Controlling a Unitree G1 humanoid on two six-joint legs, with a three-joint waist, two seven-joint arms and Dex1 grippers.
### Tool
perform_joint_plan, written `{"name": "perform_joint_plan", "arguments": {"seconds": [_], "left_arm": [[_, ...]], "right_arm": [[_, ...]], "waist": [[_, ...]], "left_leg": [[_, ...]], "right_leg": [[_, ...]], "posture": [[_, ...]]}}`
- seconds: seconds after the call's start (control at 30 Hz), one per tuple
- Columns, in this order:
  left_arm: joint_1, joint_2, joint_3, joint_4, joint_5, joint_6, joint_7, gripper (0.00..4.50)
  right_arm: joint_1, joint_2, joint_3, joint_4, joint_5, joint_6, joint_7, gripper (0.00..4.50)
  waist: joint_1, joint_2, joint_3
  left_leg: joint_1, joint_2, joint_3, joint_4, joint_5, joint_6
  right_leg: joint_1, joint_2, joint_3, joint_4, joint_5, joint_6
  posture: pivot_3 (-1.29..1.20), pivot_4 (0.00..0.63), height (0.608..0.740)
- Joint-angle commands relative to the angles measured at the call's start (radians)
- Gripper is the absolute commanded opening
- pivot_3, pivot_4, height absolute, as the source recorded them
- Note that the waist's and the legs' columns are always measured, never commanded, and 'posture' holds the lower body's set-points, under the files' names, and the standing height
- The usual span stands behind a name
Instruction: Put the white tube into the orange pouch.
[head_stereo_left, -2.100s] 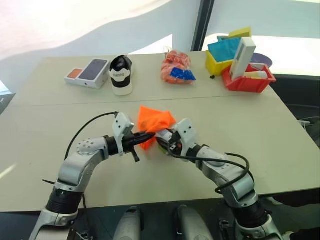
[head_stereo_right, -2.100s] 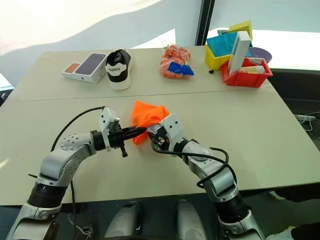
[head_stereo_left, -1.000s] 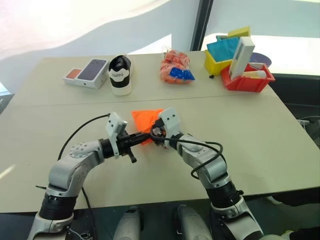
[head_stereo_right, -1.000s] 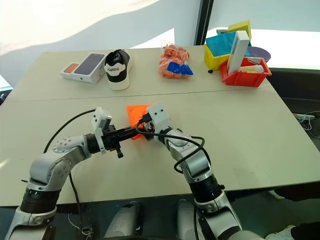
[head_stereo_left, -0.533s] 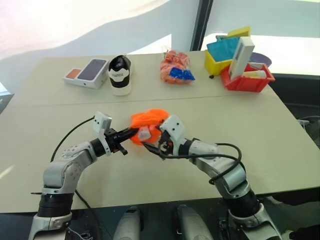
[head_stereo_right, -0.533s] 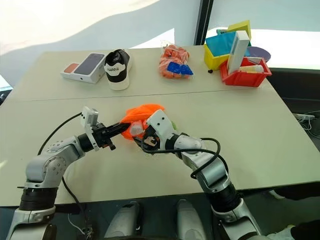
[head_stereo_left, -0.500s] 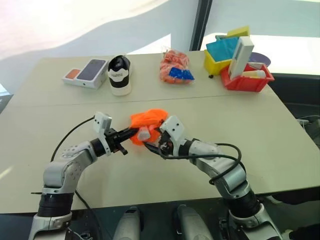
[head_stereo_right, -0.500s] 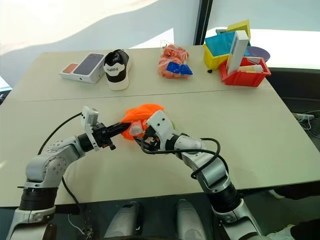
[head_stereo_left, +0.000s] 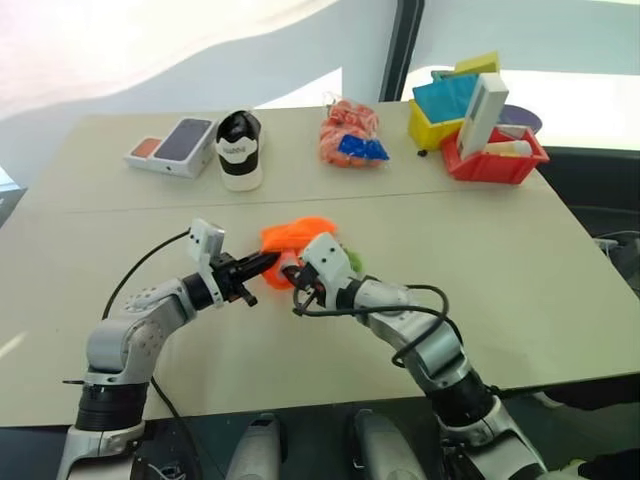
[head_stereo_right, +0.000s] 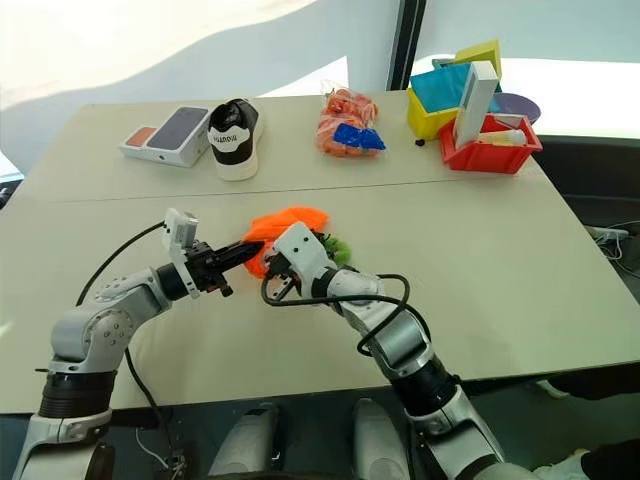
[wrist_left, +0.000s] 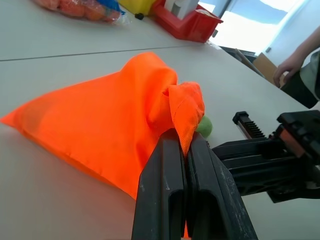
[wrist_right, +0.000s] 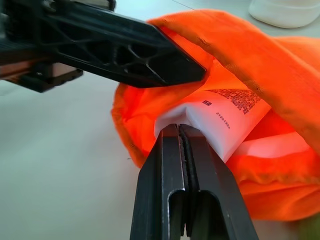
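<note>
— Beige laminate table (head_stereo_left: 520, 260), and near its middle, a little toward the near edge, lies the flat bright orange fabric pouch (head_stereo_left: 300, 235). What holds it?

— The left gripper (head_stereo_left: 272, 262), black fingers pressed together on a fold of the pouch's rim; the left wrist view shows the cloth bunched between them, lifting the mouth open.

— And the small white plastic tube (wrist_right: 227, 122)?

— Partly inside that mouth already. In the right wrist view its flat crimped end sticks out toward the right gripper (wrist_right: 181, 131), whose fingers are pressed together at that end; they only press against it, without gripping it.

— So which way does it lie?

— Its long axis runs straight on from the right gripper's fingers into the pouch, printed side up. The right arm is the nearer one; the coming move looks like its gripper opening and drawing back.

— Anything in the way?

— The left finger (wrist_right: 125, 52) crosses just above the opening, close beside the tube.
</note>
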Motion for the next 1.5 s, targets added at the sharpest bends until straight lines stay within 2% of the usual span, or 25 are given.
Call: {"name": "perform_joint_plan", "arguments": {"seconds": [0.03,0.2,0.33,0.4,0.47,0.57,0.87,1.0,1.2,1.3,1.5], "left_arm": [[0.021,0.022,0.013,-0.063,-0.012,-0.01,-0.006,0.0],[0.079,0.063,0.014,-0.079,0.02,-0.033,-0.012,0.0],[0.123,0.091,0.035,-0.088,0.029,-0.052,-0.009,0.0],[0.138,0.097,0.034,-0.089,0.034,-0.064,-0.011,0.0],[0.146,0.098,0.026,-0.085,0.044,-0.076,-0.013,0.0],[0.148,0.098,0.01,-0.084,0.057,-0.092,-0.014,0.0],[0.142,0.082,-0.033,-0.081,0.094,-0.118,-0.009,0.0],[0.147,0.083,-0.051,-0.082,0.112,-0.134,-0.008,0.0],[0.144,0.079,-0.054,-0.079,0.128,-0.146,-0.008,0.0],[0.143,0.077,-0.058,-0.085,0.13,-0.149,-0.01,0.0],[0.117,0.089,-0.089,-0.082,0.141,-0.159,-0.036,0.0]], "right_arm": [[-0.012,0.021,-0.009,0.01,-0.038,-0.066,-0.034,0.04],[0.059,-0.083,-0.026,-0.133,0.017,-0.067,0.087,0.04],[0.117,-0.213,-0.104,-0.246,0.095,-0.026,0.193,0.04],[0.127,-0.275,-0.117,-0.253,0.083,-0.024,0.213,0.58],[0.132,-0.324,-0.111,-0.237,0.048,-0.055,0.226,1.34],[0.122,-0.341,-0.105,-0.191,0.021,-0.097,0.222,2.92],[0.038,-0.289,-0.049,0.061,-0.108,-0.242,0.183,2.92],[0.031,-0.278,-0.035,0.103,-0.149,-0.27,0.184,2.92],[0.08,-0.326,-0.083,0.023,-0.153,-0.257,0.206,0.14],[0.136,-0.384,-0.135,-0.062,-0.116,-0.259,0.252,0.02],[0.29,-0.526,-0.321,-0.269,0.067,-0.227,0.397,0.02]], "waist": [[0.0,0.0,0.0],[0.001,0.0,0.0],[0.002,0.0,0.0],[0.0,0.0,0.0],[0.001,0.0,0.0],[-0.001,0.0,0.0],[0.001,0.0,0.0],[0.002,0.0,0.0],[0.003,0.0,0.0],[0.007,0.0,0.0],[0.005,-0.001,0.0]], "left_leg": [[0.0,0.0,0.0,0.0,0.0,0.0],[0.0,0.0,0.0,0.0,0.0,0.0],[0.0,0.0,0.0,0.0,0.0,0.0],[0.0,0.0,0.0,0.0,0.0,0.0],[0.0,0.0,0.0,0.0,0.0,0.0],[0.0,0.0,0.001,0.0,0.0,0.0],[0.0,0.0,0.001,-0.001,0.0,0.0],[0.0,0.0,0.001,-0.001,0.0,0.0],[0.0,0.0,0.001,-0.001,0.0,0.0],[0.0,0.0,0.001,-0.001,0.0,0.0],[-0.001,0.0,0.001,-0.001,0.0,0.0]], "right_leg": [[0.0,0.0,0.0,0.0,0.0,0.0],[0.0,0.0,0.0,0.0,-0.001,-0.001],[0.0,0.0,0.0,-0.001,-0.001,-0.002],[0.0,0.0,0.0,-0.001,-0.001,-0.002],[0.0,0.0,0.0,-0.001,-0.001,-0.002],[-0.001,0.0,0.0,-0.001,-0.001,-0.002],[-0.001,0.0,0.0,-0.001,-0.001,-0.002],[-0.001,0.0,0.0,-0.001,-0.001,-0.002],[0.0,0.0,0.0,-0.001,-0.001,-0.002],[0.0,0.0,0.0,-0.001,-0.001,-0.002],[0.0,-0.001,0.0,-0.003,-0.001,-0.001]], "posture": [[0.0,0.15,0.74],[0.0,0.15,0.74],[0.0,0.15,0.74],[0.0,0.15,0.74],[0.0,0.15,0.74],[0.0,0.15,0.74],[0.0,0.15,0.74],[0.0,0.15,0.74],[0.0,0.15,0.74],[0.0,0.15,0.74],[0.0,0.15,0.74]]}}
